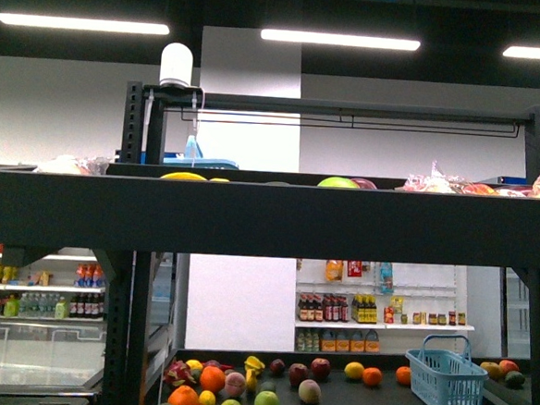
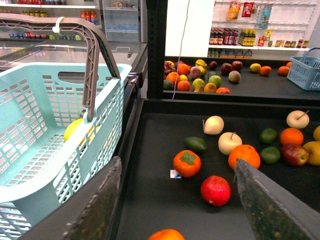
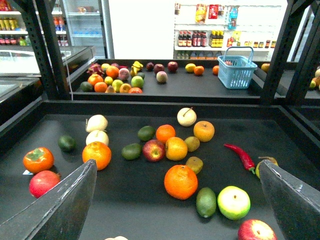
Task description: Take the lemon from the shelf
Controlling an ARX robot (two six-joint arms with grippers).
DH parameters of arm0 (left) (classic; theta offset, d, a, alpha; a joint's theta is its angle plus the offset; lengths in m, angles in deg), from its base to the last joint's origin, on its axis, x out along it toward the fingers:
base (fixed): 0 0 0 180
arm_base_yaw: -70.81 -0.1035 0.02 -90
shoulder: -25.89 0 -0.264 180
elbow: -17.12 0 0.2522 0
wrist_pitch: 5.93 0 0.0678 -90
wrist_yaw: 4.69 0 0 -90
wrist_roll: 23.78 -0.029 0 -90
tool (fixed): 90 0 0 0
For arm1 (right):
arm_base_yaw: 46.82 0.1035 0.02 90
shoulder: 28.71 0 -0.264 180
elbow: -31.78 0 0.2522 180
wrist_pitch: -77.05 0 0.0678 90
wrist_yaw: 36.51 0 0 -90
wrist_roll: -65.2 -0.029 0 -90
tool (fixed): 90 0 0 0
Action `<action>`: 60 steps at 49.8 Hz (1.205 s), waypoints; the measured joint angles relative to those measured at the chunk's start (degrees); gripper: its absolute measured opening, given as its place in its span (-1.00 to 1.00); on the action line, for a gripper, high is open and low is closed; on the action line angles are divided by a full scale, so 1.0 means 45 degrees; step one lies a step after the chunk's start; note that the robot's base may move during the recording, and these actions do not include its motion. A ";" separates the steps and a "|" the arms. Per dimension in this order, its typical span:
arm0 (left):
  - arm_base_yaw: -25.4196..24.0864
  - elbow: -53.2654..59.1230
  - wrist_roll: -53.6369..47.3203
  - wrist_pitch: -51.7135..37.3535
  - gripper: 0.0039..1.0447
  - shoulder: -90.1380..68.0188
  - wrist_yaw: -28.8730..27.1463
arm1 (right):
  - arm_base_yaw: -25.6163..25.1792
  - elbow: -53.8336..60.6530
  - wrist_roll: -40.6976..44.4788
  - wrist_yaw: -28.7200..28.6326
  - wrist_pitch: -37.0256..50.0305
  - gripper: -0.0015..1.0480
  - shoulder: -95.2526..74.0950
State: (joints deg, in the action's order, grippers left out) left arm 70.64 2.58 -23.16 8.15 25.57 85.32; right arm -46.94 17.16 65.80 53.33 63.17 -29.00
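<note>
A bright yellow roundish fruit, the lemon (image 2: 75,129) by its look, lies inside a pale blue basket (image 2: 35,150) and shows through the slots. The basket stands at the end of the black shelf (image 2: 150,200), beside my left gripper (image 2: 178,167). That gripper is open and empty above the tier, with a persimmon (image 2: 186,163) and a red pomegranate (image 2: 215,190) beyond its fingers. My right gripper (image 3: 177,165) hangs open and empty over the same shelf (image 3: 125,200), an orange (image 3: 180,181) lying between its fingers. In the front view neither arm is in the frame.
Loose fruit is scattered over the tier: cream apples (image 3: 97,123), avocados (image 3: 132,151), a lime (image 3: 205,201), a green apple (image 3: 233,202), a red chili (image 3: 241,155). A farther tier holds more fruit (image 3: 116,80) and a blue basket (image 3: 237,71). Black uprights (image 3: 47,50) flank the tier.
</note>
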 joint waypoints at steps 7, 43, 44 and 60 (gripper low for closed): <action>0.0000 0.0000 -0.0019 0.0000 0.84 0.0000 0.0000 | 0.0000 0.0000 0.0000 0.0000 0.0000 0.86 0.0000; 0.0000 0.0000 -0.0019 0.0000 0.85 0.0000 0.0000 | 0.0000 0.0000 0.0000 -0.0005 0.0000 0.86 0.0000; 0.0000 0.0000 -0.0019 0.0000 0.85 0.0000 -0.0005 | 0.0000 0.0000 0.0000 -0.0005 0.0000 0.86 0.0000; 0.0000 0.0000 -0.0024 0.0000 0.85 0.0000 0.0000 | 0.0000 0.0000 0.0000 -0.0005 0.0000 0.86 0.0000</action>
State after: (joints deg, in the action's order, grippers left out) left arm 70.64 2.58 -23.27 8.15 25.57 85.32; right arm -46.94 17.16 65.80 53.30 63.17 -29.00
